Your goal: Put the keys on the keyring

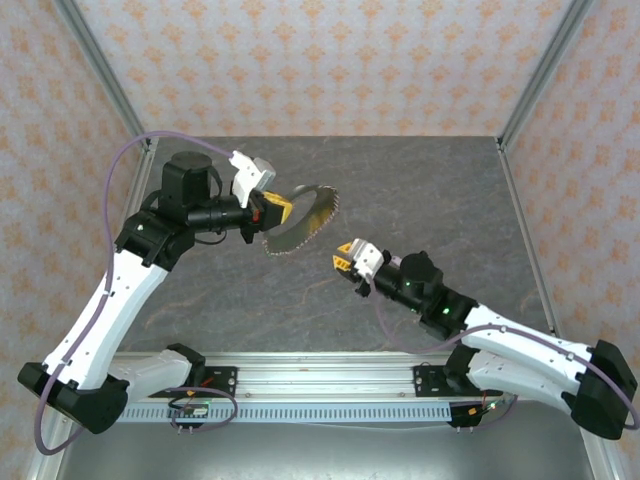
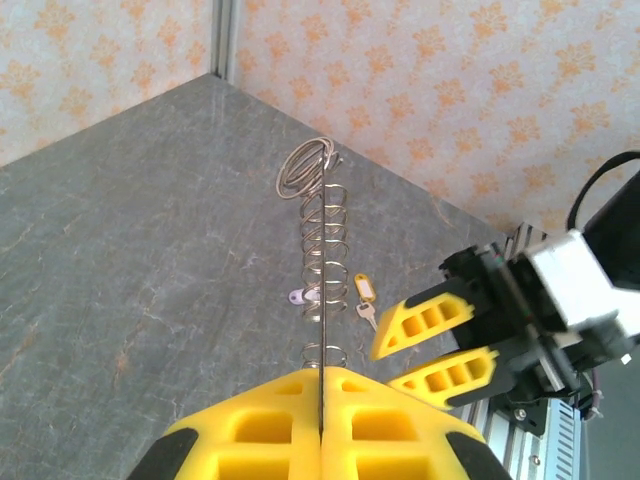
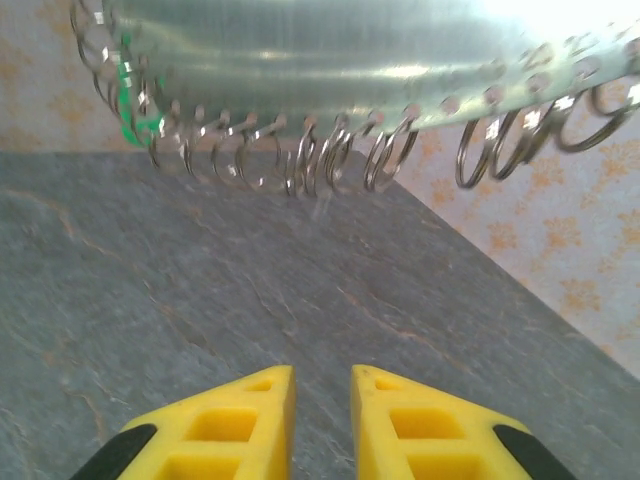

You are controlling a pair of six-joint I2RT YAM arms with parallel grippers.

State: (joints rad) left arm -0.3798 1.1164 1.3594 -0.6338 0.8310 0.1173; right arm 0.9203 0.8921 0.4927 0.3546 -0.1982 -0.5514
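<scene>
My left gripper [image 1: 268, 213] is shut on the keyring [image 1: 303, 221], a thin shiny metal disc with several metal rings threaded along its rim, held above the table. In the left wrist view the keyring [image 2: 322, 205] stands edge-on between the yellow fingers [image 2: 390, 420]. Below it on the table lie the keys: one with a tan-yellow head [image 2: 365, 290] and a whitish one [image 2: 297, 297]. My right gripper [image 1: 346, 262] hovers mostly shut and holds nothing, just below and right of the keyring [image 3: 300, 50], whose small green tag [image 3: 128, 100] sits at its left end.
The grey stone-look table [image 1: 430, 190] is walled by patterned panels with metal posts [image 1: 545, 70] at the back corners. An aluminium rail [image 1: 320, 385] runs along the near edge, carrying both arm bases.
</scene>
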